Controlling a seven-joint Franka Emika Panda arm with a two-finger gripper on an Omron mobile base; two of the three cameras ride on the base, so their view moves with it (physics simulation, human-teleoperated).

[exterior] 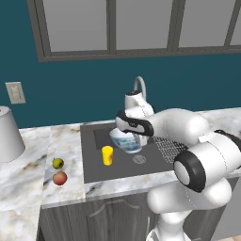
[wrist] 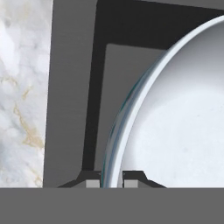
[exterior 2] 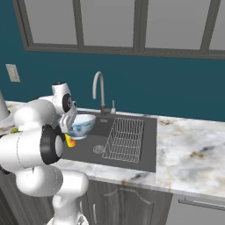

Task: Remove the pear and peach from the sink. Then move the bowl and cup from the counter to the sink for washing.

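The jaws (wrist: 112, 179) are clenched on the rim of the pale bluish-white bowl (exterior: 127, 141); in the hand view one dark fingertip (wrist: 92, 180) sits on the outside of the rim and the other on the inside, with the thin edge running up between them. The bowl hangs from that grip, held over the dark grey sink (exterior: 94, 162), and from the right base view it looks to be clear of the basin floor, though I cannot say for certain that it touches nothing.

Just beside the jaws, to their left and lower, the yellow cup (exterior: 108, 155) stands upright inside the sink, near the round drain (exterior: 139, 159). Further out on that same side, well apart from the jaws, the yellow-green pear (exterior: 58, 163) and the reddish peach (exterior: 60, 178) lie on the marble surface (exterior: 28, 183), close to each other and outside the basin. On the other side of the jaws the wire rack (exterior 2: 125, 138) fills that part of the sink, and the curved steel faucet (exterior 2: 100, 90) rises behind.

So, as I judge it, the task is almost through: both fruits are out, the cup is in, and only the bowl remains to be lowered into the basin and let go.
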